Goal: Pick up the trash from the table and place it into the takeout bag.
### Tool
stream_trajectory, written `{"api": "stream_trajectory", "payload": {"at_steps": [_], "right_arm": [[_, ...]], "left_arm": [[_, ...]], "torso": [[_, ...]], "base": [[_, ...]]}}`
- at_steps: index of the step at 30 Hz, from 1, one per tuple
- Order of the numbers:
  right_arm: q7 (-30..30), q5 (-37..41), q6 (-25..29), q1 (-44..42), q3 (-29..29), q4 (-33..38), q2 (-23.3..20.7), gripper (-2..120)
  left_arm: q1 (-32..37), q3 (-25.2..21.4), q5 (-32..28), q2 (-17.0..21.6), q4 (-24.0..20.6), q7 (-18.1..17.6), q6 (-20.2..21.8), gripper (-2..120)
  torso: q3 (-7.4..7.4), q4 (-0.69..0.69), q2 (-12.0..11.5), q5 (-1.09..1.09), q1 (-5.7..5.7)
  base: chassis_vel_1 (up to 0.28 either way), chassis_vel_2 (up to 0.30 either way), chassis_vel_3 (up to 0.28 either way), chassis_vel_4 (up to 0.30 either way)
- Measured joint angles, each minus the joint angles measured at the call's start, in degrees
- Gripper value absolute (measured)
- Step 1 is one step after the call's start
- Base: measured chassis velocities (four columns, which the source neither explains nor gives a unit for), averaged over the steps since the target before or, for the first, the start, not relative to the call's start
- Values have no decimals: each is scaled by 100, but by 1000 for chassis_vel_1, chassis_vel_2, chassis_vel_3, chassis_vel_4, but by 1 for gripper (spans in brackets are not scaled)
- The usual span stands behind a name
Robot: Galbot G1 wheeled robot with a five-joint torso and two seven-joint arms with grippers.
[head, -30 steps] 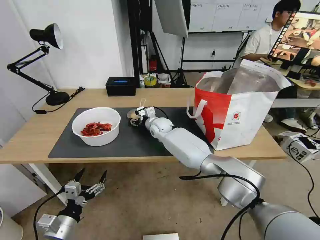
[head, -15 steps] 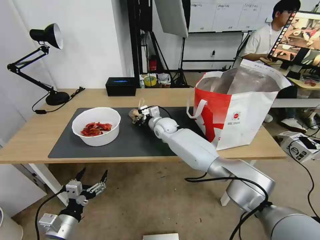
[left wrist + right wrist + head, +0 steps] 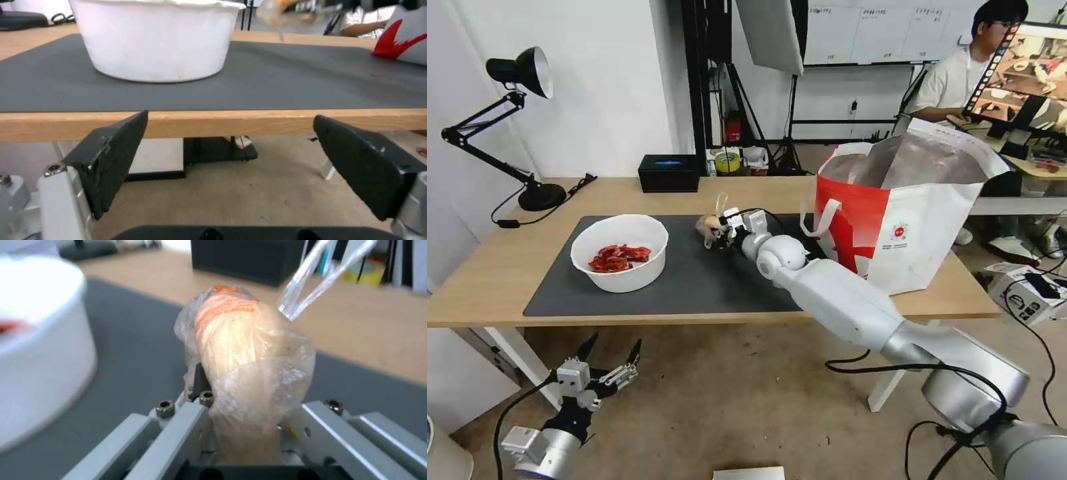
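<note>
My right gripper [image 3: 718, 231] is shut on the small knotted clear bag [image 3: 712, 224] with its beige lump and holds it just above the dark mat [image 3: 694, 280]. The right wrist view has the knotted bag [image 3: 242, 350] wedged between the jaws, its knot ends sticking up. A white bowl [image 3: 620, 252] with red scraps stands on the mat's left part, and the left wrist view shows that bowl [image 3: 155, 36] from the side. The red-and-white takeout bag [image 3: 904, 217] stands open on the table's right end. My left gripper [image 3: 608, 360] hangs open below the table [image 3: 487, 273] edge.
A black desk lamp [image 3: 520, 120] stands at the table's back left and a black box [image 3: 670, 173] at the back edge. A person sits behind the takeout bag by a monitor [image 3: 1027, 73]. A cable box [image 3: 1024, 293] lies on the floor at right.
My right gripper has lifted the knotted bag off the mat and carried it a little to the right and away from me. The left arm has stayed put.
</note>
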Motion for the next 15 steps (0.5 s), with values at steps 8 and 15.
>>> {"api": "stream_trajectory", "payload": {"at_steps": [8,15], "right_arm": [[315,-66,367,-277,274,954,-371,7],[603,-574,1307,-859,849,2022,-872,7]], "left_arm": [[58,2,29,-67,-65,-3,-1,100],[157,-49,47,-111,-162,-4,-26,100]], "torso": [[0,1,0,0,0],[0,1,0,0,0]], "base": [[0,0,0,0],[0,0,0,0]]}}
